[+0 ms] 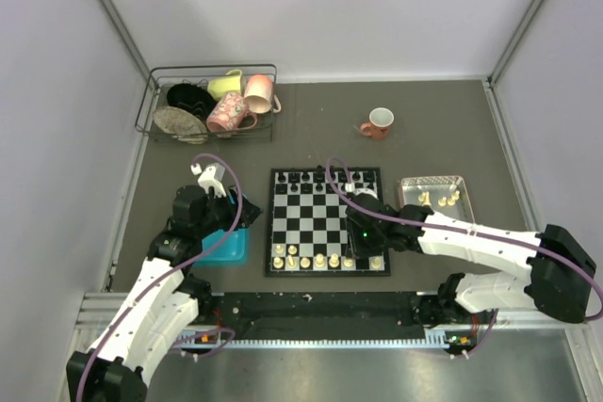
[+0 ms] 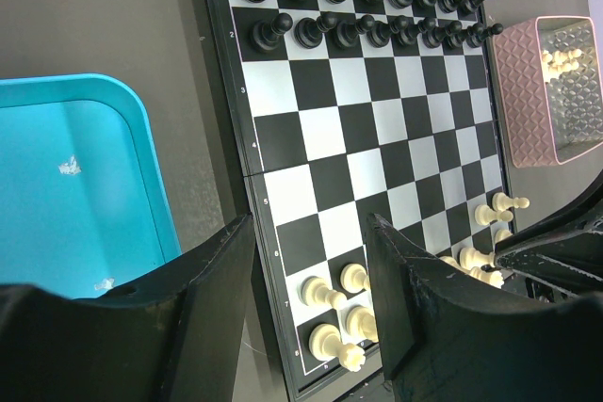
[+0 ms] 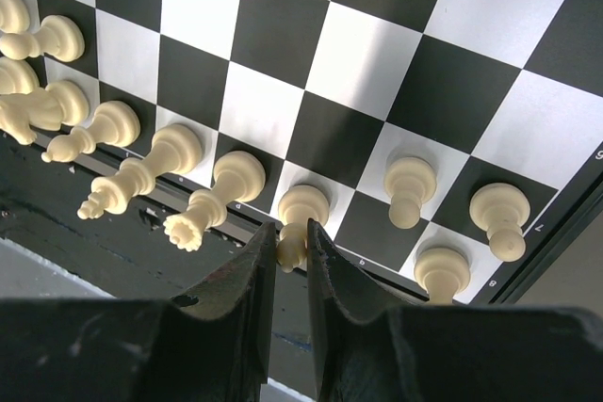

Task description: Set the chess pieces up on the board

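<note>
The board (image 1: 311, 218) lies in the middle of the table. Black figures fill its far two rows (image 2: 363, 30). Several cream-white chess pieces (image 1: 306, 256) stand on its near two rows. In the right wrist view my right gripper (image 3: 292, 251) is shut on the top of one cream piece (image 3: 301, 206) standing upright on a near-row square, beside a queen (image 3: 221, 190). My left gripper (image 2: 309, 233) is open and empty, hovering over the table between the board's left edge (image 2: 236, 195) and the blue tray (image 2: 75, 185). More cream pieces (image 2: 563, 58) lie in the pink tray (image 2: 528, 91).
A wire rack (image 1: 212, 105) with cups and bowls stands at the back left. A red mug (image 1: 379, 122) stands behind the board. The blue tray (image 1: 226, 247) is left of the board and the pink tray (image 1: 407, 197) is to its right.
</note>
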